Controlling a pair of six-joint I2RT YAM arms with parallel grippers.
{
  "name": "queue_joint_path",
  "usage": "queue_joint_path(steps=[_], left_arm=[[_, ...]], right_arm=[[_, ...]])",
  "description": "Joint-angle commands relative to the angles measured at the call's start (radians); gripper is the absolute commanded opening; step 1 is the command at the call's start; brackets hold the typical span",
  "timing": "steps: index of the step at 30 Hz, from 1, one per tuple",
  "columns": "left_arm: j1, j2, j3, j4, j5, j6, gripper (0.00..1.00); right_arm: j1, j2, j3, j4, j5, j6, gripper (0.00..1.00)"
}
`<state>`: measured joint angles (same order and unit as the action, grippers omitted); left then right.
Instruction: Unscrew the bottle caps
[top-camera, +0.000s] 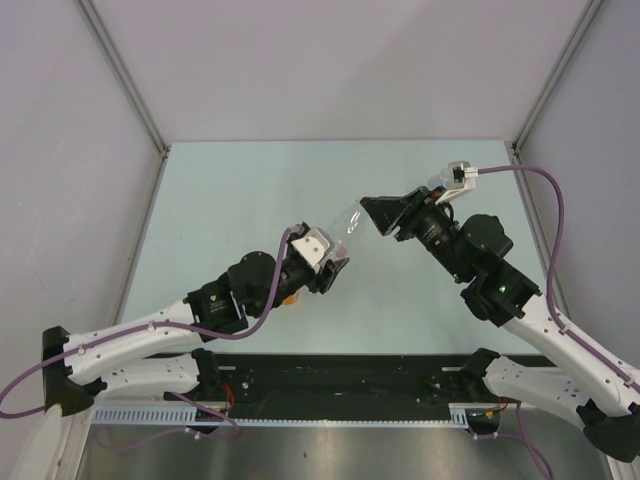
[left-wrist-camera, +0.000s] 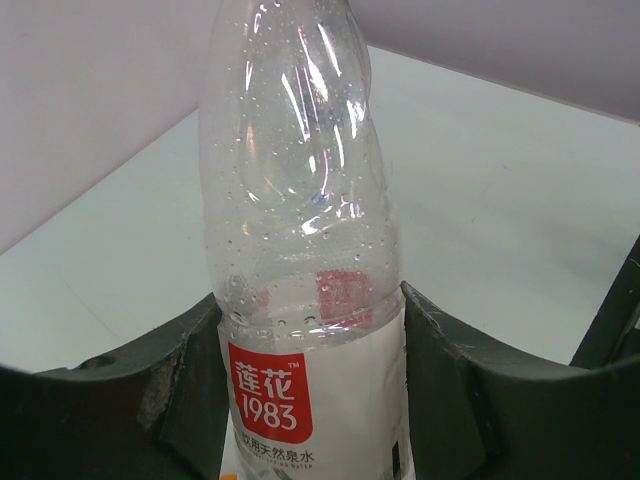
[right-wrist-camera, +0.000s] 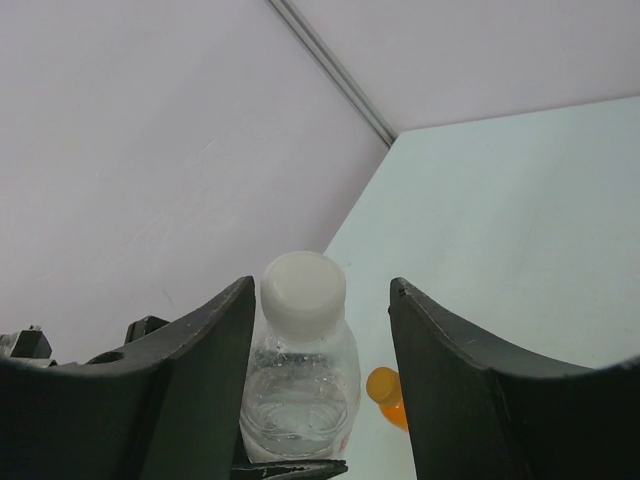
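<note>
— Left tool (top-camera: 330, 262), state?
— Clamped on the label of a clear plastic bottle with red-white label (left-wrist-camera: 300, 200), held over the middle of the tabletop (top-camera: 220, 200).
— Right tool (right-wrist-camera: 322, 290)?
— Spread wide. Its fingers flank the round white plastic screw cap (right-wrist-camera: 303, 283), with a gap on one side.

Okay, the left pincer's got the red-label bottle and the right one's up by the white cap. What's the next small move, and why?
Probably close the right pincer on the white cap. The cap sits between its open jaws with a gap showing on one side, and the left pincer grips the bottle at its label, so a twist could follow.
</note>
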<state>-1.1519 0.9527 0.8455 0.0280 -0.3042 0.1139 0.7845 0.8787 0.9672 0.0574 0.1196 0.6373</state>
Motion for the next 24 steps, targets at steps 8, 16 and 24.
queue_joint_path(steps=[8,16,24], left_arm=[[-0.012,-0.012,-0.002,0.036,-0.006,0.017,0.00],[-0.014,-0.046,-0.010,0.036,0.040,-0.003,0.00],[0.052,-0.063,0.067,-0.020,0.528,-0.089,0.00]], right_arm=[[0.002,0.016,0.042,0.048,-0.008,0.012,0.44],[0.002,0.009,0.042,0.030,-0.021,-0.016,0.00],[-0.017,-0.007,0.041,0.038,-0.204,-0.111,0.00]])
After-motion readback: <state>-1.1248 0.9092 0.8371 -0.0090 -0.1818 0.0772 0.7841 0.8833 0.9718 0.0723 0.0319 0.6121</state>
